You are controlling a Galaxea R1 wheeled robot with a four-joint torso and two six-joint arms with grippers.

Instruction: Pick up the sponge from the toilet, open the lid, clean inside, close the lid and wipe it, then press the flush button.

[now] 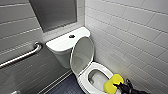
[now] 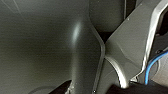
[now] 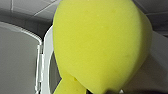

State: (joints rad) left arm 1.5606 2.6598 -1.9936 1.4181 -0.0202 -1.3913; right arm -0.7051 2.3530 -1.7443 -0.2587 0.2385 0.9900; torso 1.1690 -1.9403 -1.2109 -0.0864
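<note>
One sponge (image 1: 113, 83) (in right end effector (image 1: 118, 85)), long axis diagonal, over toilet (image 1: 60, 47)

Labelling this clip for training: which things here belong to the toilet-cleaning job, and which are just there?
Job: sponge, held by right gripper; lid, raised; toilet; flush button.
Just there: grab bar; wall tiles; dark floor.

You have a steel grab bar (image 1: 22, 55) fixed to the shaded tiled wall (image 1: 15, 22), slanting up from that wall's left edge toward the corner. Higher on the same wall you see a flat grey panel (image 1: 53, 13) that reaches its top edge. The adjoining wall (image 1: 130, 32) is white tile. The floor (image 1: 66, 87) below is dark, with a fine grid.
</note>
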